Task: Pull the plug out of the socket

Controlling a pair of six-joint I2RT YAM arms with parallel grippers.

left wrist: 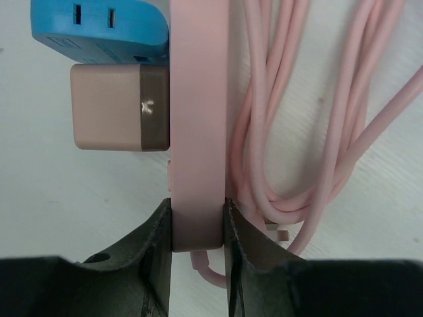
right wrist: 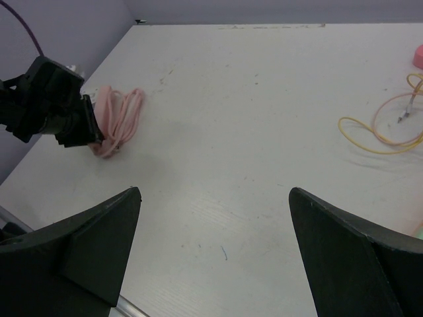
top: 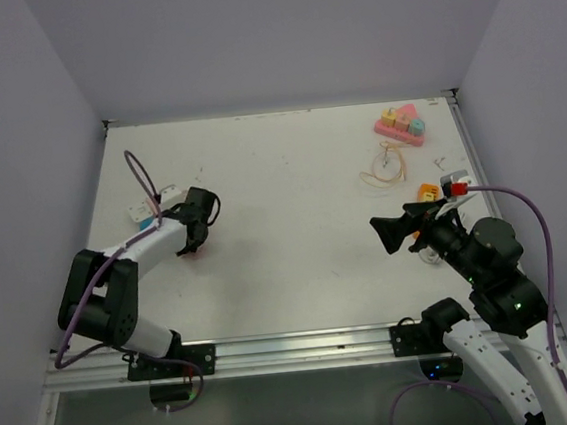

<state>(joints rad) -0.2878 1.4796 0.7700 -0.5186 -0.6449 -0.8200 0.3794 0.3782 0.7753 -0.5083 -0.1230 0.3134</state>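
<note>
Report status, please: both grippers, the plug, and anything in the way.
Left gripper shut on the pink socket strip; right gripper open, empty. Beige plug seated in the strip, blue plug beside it. Pink cable coiled on the strip's other side.

The pink socket strip [left wrist: 198, 119] and its plug [left wrist: 106, 109] look like smooth matt plastic, the blue adapter [left wrist: 99, 26] slightly glossier, the pink cable [left wrist: 344, 152] smooth and rubbery, the white table [left wrist: 59, 218] matt and faintly scuffed, the fingers [left wrist: 153, 264] of the left gripper [left wrist: 197, 221] dull black plastic
</note>
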